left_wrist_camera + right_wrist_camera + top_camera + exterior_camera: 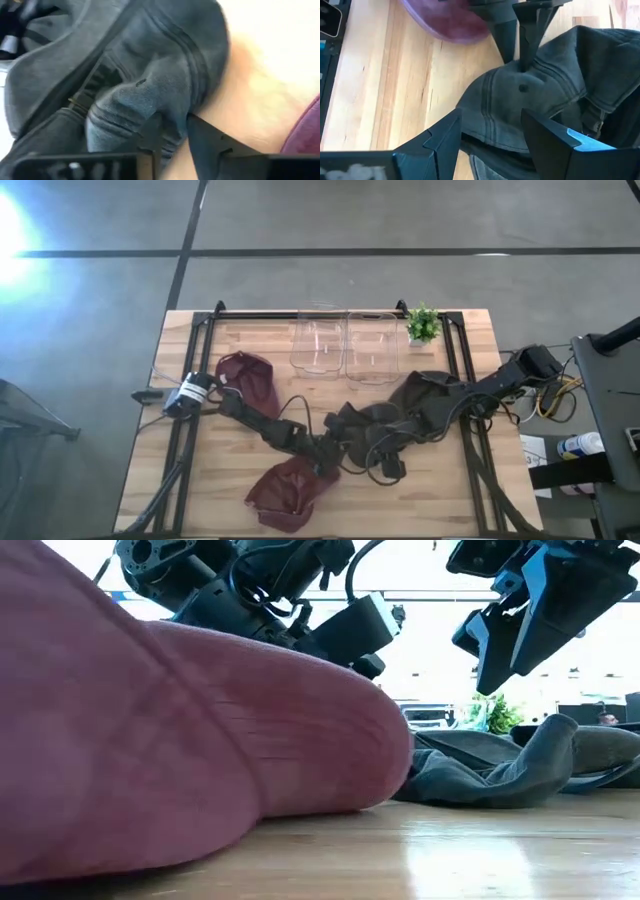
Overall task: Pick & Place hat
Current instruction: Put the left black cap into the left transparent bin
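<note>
Dark grey cap [360, 423] crumpled at the table's middle, its fabric pinched into a fold, one maroon cap [290, 488] lay near the front edge, another [250, 380] back left.

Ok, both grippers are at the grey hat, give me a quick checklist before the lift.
1. Left gripper pinching the grey hat fabric: ok, cloth sits between its fingers.
2. Right gripper on the hat: not ok, open above the crown.
3. Maroon hat at the near edge apart from the grey one: ok.
4. Second maroon hat out of the way: ok.
5. Clear bins unobstructed: ok.
6. Grip firm enough to lift: cannot tell.
</note>
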Available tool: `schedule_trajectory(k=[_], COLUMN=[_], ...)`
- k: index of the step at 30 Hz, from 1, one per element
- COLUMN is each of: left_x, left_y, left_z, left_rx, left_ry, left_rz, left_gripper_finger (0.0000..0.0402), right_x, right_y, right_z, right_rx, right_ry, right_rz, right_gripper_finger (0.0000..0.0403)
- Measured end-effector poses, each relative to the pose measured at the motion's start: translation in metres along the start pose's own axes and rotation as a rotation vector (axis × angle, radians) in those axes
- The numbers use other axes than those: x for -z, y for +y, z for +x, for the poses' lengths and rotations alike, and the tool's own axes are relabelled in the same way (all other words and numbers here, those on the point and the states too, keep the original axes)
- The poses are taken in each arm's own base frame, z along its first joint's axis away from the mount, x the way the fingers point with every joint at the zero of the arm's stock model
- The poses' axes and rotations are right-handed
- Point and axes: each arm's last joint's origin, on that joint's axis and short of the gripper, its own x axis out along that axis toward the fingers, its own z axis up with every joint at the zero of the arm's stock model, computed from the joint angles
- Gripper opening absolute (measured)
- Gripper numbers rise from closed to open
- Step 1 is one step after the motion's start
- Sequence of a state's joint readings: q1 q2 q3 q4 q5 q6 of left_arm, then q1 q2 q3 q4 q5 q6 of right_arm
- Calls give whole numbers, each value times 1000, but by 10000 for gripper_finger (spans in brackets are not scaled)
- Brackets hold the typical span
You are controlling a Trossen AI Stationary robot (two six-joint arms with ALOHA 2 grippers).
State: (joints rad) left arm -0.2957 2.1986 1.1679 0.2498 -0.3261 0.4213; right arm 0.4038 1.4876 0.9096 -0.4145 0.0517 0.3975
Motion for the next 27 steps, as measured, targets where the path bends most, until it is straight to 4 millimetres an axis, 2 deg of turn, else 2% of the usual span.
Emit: schedule_trajectory(k=[5,9,12,18,23,27], left_x=[-3,-3,-9,-19,-46,-47], left_y=[5,6,13,33,66,86], left_z=[1,0,-10,-53,-108,-140], left_rx=[-69,-96,-127,-105,-87,-88], left_ry=[-24,-11,2,75,-58,-68], left_rz=[-2,1,-8,-119,-297,-419], left_gripper_finger=[12,3,2,1,0,0], right_x=[0,0,0,-5,-15,-19], right_y=[0,0,0,1,2,3], right_z=[0,0,0,-5,-22,-40], right_rx=[1,2,2,18,96,151], right_ry=[1,1,1,-33,-88,-136], right_rz=[7,26,50,60,50,46], right_gripper_finger=[201,201,201,201,201,201])
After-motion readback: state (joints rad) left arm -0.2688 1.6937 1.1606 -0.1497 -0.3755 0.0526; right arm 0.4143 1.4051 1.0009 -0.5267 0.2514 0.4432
